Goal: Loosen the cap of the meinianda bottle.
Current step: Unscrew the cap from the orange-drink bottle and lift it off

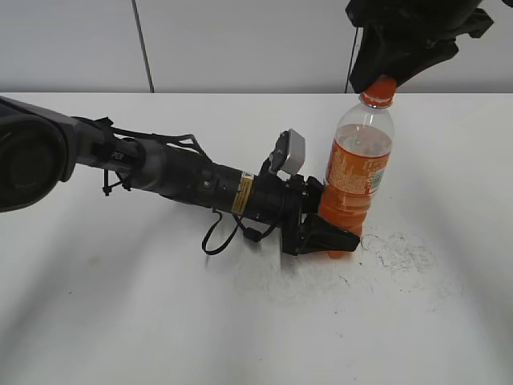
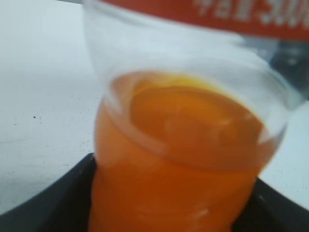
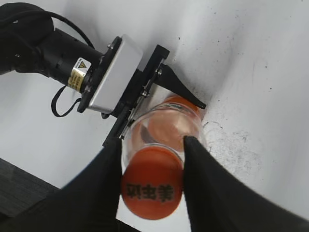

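Note:
The meinianda bottle (image 1: 357,172) stands upright on the white table (image 1: 160,321), with orange drink, an orange label and a clear upper part. My left gripper (image 1: 333,233) is shut on its base from the left; in the left wrist view the bottle (image 2: 183,145) fills the space between the black fingers (image 2: 174,212). The orange cap (image 1: 380,87) is on the neck. My right gripper (image 1: 385,79) comes down from above and is shut on the cap (image 3: 152,186), whose top bears dark printed characters. Its black fingers (image 3: 153,145) press both sides of the cap.
The left arm (image 1: 176,172) lies low across the table from the left, with a loose black cable loop (image 1: 216,237) below it. A scuffed patch (image 1: 401,253) marks the table right of the bottle. A grey wall stands behind the table.

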You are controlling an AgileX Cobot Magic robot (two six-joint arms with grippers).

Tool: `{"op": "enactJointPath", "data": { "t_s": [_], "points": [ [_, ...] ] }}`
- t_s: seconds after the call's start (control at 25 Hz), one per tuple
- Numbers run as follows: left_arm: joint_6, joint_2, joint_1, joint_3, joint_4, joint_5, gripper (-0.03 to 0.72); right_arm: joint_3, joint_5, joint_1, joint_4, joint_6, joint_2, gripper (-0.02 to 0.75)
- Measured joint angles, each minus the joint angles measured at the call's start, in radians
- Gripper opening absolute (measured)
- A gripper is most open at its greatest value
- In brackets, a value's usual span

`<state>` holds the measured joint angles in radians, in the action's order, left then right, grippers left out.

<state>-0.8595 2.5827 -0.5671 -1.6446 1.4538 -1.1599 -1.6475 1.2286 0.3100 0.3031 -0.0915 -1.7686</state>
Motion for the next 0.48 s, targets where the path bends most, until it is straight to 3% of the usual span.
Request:
{"op": "enactJointPath", "data": {
  "t_s": [0.04, 0.24, 0.48],
  "points": [
    [-0.001, 0.000, 0.000, 0.000, 0.000, 0.000, 0.550, 0.000, 0.000, 0.000, 0.006, -0.021, 0.000, 0.283],
    [-0.001, 0.000, 0.000, 0.000, 0.000, 0.000, 0.550, 0.000, 0.000, 0.000, 0.020, -0.219, 0.000, 0.277],
    [-0.001, 0.000, 0.000, 0.000, 0.000, 0.000, 0.550, 0.000, 0.002, 0.000, 0.053, -0.755, 0.000, 0.274]
  ]
}}
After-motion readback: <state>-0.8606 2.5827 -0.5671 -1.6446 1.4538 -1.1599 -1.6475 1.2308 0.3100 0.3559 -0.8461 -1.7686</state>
